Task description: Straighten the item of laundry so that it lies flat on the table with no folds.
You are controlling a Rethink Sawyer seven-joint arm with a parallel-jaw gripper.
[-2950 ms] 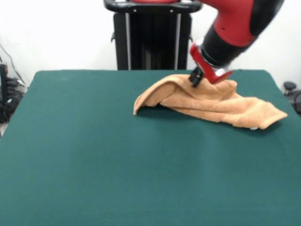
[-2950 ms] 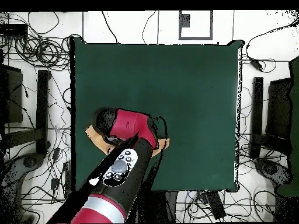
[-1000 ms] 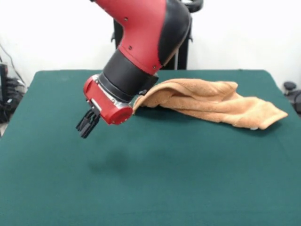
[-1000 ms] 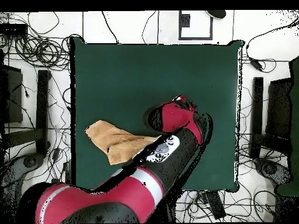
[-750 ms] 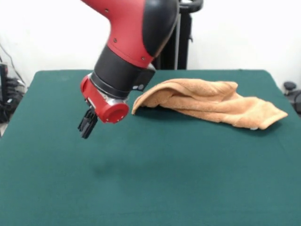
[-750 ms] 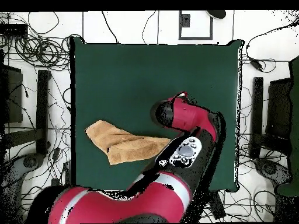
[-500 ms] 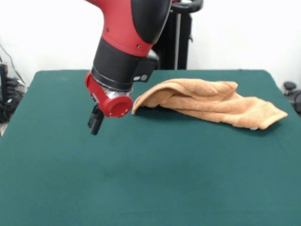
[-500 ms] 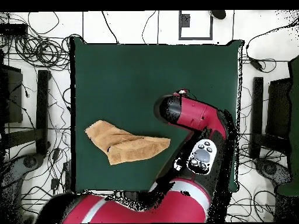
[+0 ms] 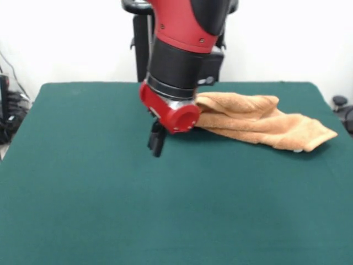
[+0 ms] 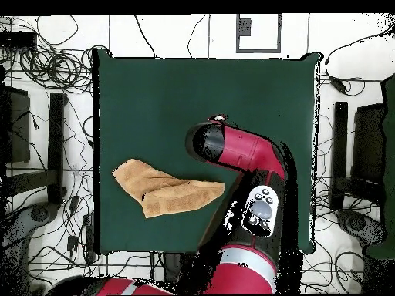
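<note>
The item of laundry (image 9: 259,118), an orange-tan towel, lies bunched in folds at the far right of the green table (image 9: 83,193), with a raised ridge along its back. My gripper (image 9: 156,144) hangs low over the felt, just left of the towel's left end, and points down. The red wrist hides that end of the towel. Nothing is held. In the overhead view the towel (image 10: 166,189) lies near the table's lower left, and the arm's wrist (image 10: 204,143) sits to its upper right.
Cables (image 10: 46,69) and black stands (image 10: 55,146) crowd the floor round the table (image 10: 154,100). Dark gear (image 9: 5,113) sits off the table's left edge in the front view.
Three seconds ago the gripper was on the towel's ridge. Over the last second it swung from the table's left side rightward to the towel's left end. The towel has kept its shape.
</note>
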